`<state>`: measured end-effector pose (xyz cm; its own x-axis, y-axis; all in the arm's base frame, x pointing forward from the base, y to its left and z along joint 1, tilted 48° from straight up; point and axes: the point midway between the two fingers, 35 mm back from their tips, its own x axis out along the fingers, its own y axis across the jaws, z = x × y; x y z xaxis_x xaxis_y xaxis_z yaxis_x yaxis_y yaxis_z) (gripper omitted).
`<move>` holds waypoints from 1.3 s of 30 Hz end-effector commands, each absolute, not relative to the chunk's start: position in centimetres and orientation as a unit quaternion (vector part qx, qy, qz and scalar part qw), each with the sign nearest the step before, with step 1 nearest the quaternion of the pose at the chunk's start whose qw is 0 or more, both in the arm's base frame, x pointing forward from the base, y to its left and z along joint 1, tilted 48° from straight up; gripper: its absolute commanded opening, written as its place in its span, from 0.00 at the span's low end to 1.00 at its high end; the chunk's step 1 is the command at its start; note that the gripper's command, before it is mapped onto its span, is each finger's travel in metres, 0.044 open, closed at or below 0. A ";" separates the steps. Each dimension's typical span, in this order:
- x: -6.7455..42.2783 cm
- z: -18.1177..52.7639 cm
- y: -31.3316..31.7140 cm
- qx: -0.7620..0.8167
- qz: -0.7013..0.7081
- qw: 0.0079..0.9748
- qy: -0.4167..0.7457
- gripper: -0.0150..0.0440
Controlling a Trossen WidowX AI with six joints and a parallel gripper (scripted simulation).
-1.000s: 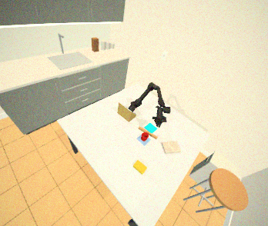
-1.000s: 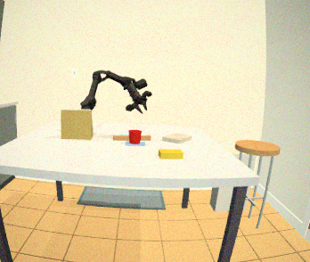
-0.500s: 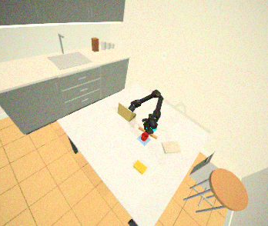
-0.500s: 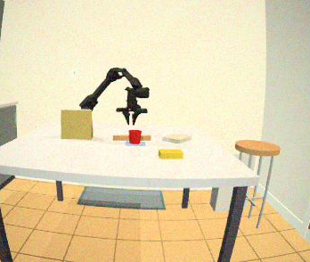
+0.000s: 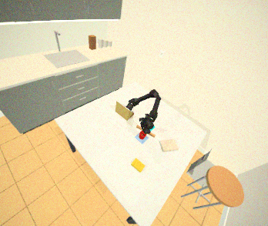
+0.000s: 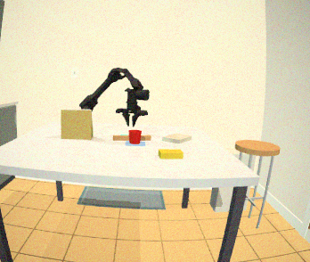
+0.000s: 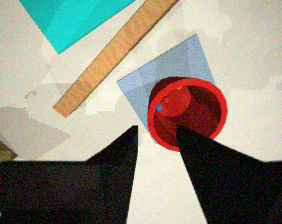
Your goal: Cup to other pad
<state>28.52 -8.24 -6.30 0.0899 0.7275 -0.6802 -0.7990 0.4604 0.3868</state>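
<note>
Standing upright with its open mouth facing up, the glossy red round cup [image 7: 187, 113] sits on the pale blue square pad [image 7: 164, 82] on the white table [image 6: 92, 156]. Inside lie a blue marble [image 7: 159, 107] and a yellow marble [image 7: 179, 88]. Above it hangs the black parallel-jaw gripper [image 6: 132, 118], fingers partly closed, holding nothing, not touching the cup. A turquoise square pad [image 7: 72, 17] lies beyond a wooden strip [image 7: 114, 52].

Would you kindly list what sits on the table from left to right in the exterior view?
Tan box → wooden strip → red cup on the blue pad, with the pincer hovering above it, holding nothing → yellow block → beige slab.
</note>
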 end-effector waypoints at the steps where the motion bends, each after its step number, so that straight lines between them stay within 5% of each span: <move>1: 28.6 -6.9 -7.6 -0.038 0.519 0.737 0.432 0.50; 39: 28.9 -10.3 -3.6 -0.037 0.520 0.737 0.430 0.50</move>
